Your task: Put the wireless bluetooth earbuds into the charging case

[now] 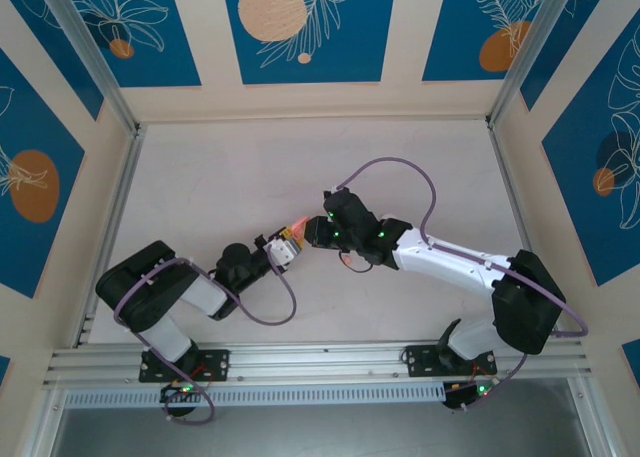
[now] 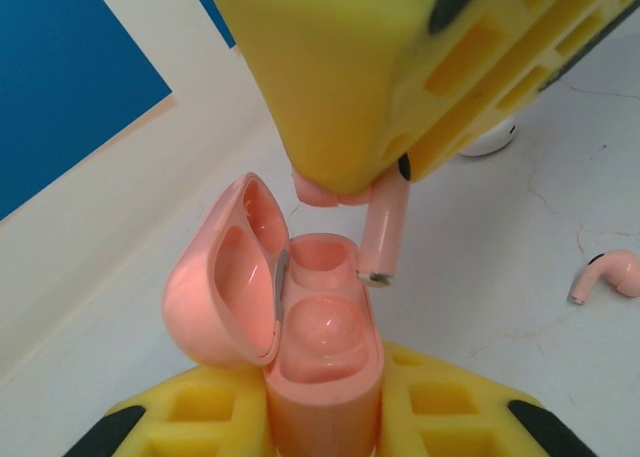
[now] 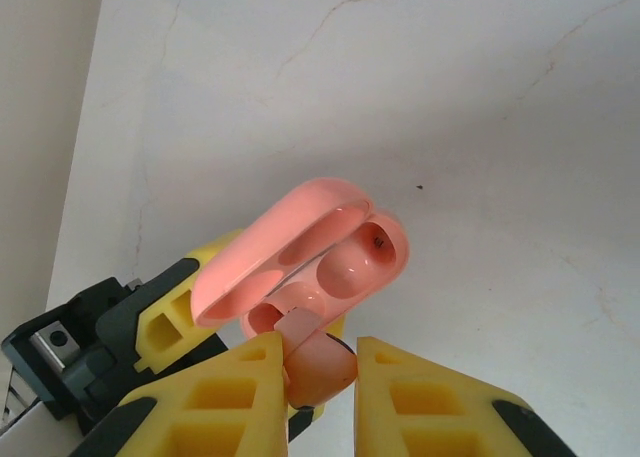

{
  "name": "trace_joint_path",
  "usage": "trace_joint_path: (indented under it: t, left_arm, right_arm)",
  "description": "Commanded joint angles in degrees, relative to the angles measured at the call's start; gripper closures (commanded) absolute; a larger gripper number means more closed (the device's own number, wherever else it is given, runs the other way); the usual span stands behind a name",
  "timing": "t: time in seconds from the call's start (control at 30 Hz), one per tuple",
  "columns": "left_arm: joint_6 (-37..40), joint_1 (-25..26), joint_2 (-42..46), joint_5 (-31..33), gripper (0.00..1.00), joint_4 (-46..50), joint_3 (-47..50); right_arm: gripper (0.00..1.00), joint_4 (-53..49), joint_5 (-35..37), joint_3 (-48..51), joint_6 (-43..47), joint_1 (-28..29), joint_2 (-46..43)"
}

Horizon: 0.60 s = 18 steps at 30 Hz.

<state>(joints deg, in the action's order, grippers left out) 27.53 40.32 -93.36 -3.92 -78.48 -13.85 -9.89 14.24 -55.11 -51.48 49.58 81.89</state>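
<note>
Left wrist view: the left gripper [image 2: 325, 405] is clenched on the lower body of the charging case [image 2: 325, 342], holding it upright with its hinged lid [image 2: 222, 287] swung open to the left. The case is glossy salmon-pink plastic with rounded corners, and two smooth scooped wells show inside. Directly over it, the right gripper [image 3: 318, 352] pinches an earbud [image 2: 385, 232] by its bulb. The short pink stem hangs down beside the far well, its metal-tipped end just at the rim and not seated. The right gripper's blocky yellow fingers [image 2: 330, 67], ribbed with square pockets, crowd the space above the case and partly cover a flat white disc [image 2: 492, 137] lying on the table [image 2: 480, 307] behind them. A second earbud [image 2: 608, 275] lies loose on the table to the right, well apart from the case. The tabletop is pale and matt, marked with fine hairline cracks. Beyond it stands a cream wall with a blue panel [image 2: 70, 67]. From the top external view the two grippers meet near the middle of the table, with the case between them.
</note>
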Motion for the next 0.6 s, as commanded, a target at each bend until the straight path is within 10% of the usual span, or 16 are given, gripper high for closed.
trace_joint_path:
  t: [0.0,0.57]
  left_arm:
    - [-0.5,0.6,1.5,0.4,0.78,-2.1,0.2]
    - [-1.4,0.6,2.0,-0.2,0.78,-2.1,0.2]
  right_arm:
    - [0.80,-0.7,0.5,0.3,-2.2,-0.2,0.9]
    - [0.80,2.7,-1.5,0.5,-4.2,-0.7,1.9]
